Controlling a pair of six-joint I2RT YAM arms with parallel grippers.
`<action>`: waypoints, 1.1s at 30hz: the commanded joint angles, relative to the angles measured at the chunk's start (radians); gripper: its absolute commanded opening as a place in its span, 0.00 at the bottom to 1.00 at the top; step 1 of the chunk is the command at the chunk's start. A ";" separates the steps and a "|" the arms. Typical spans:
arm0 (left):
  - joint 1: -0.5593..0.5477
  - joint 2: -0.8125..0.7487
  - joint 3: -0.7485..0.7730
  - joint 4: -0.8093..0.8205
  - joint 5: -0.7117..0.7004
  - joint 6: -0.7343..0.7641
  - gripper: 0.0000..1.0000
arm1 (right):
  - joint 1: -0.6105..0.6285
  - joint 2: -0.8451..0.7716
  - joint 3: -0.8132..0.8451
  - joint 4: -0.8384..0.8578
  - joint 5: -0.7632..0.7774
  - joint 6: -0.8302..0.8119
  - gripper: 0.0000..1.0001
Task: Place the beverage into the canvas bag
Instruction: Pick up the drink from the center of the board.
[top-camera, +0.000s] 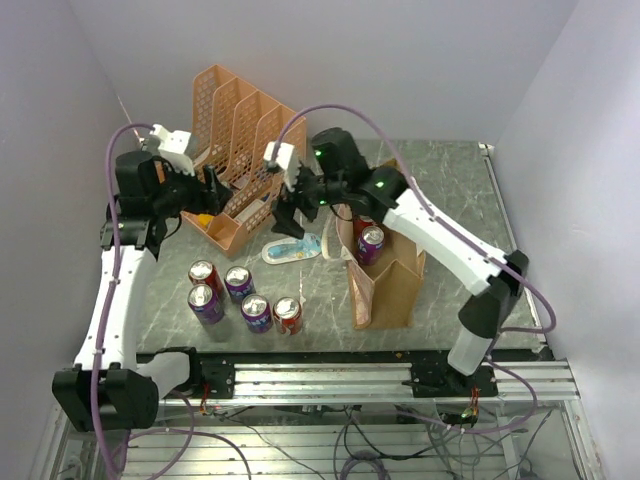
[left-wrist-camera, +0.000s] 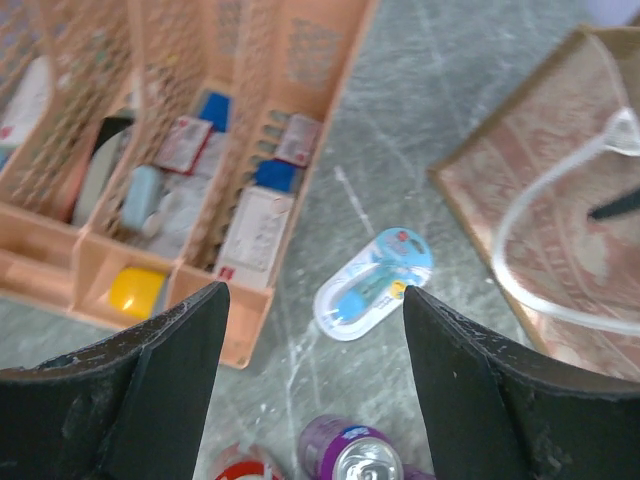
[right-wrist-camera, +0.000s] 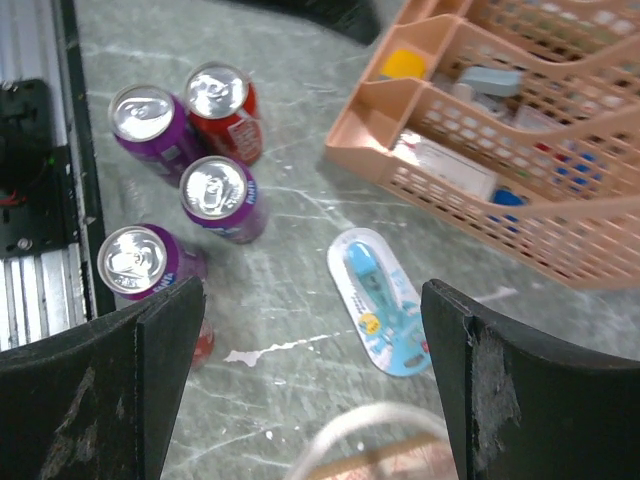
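Note:
The tan canvas bag (top-camera: 390, 285) stands open at centre right, with a purple can (top-camera: 371, 243) and a red can (top-camera: 361, 226) inside. Several more cans stand left of it, among them a red can (top-camera: 203, 273) and a purple can (top-camera: 256, 312). My left gripper (top-camera: 215, 190) is open and empty, high in front of the organiser. In its wrist view (left-wrist-camera: 315, 295) it looks down on a purple can (left-wrist-camera: 362, 455) and the bag's streaked side (left-wrist-camera: 560, 230). My right gripper (top-camera: 290, 215) is open and empty, left of the bag; its wrist view (right-wrist-camera: 312, 290) shows the cans (right-wrist-camera: 218, 190) and a white strap (right-wrist-camera: 370, 430).
An orange mesh file organiser (top-camera: 240, 150) with small items stands at the back left. A blue blister pack (top-camera: 292, 248) lies flat between the organiser and the bag. The metal rail (top-camera: 330, 378) runs along the near edge. Walls close in on both sides.

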 joint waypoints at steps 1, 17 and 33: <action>0.073 -0.043 -0.025 -0.062 -0.155 -0.022 0.81 | 0.054 0.074 0.051 -0.078 -0.071 -0.069 0.89; 0.198 -0.010 -0.038 -0.030 -0.167 -0.039 0.77 | 0.134 0.054 -0.138 -0.279 -0.132 -0.458 0.95; 0.261 0.004 -0.067 -0.021 -0.133 -0.060 0.74 | 0.238 -0.010 -0.393 -0.179 -0.074 -0.450 0.98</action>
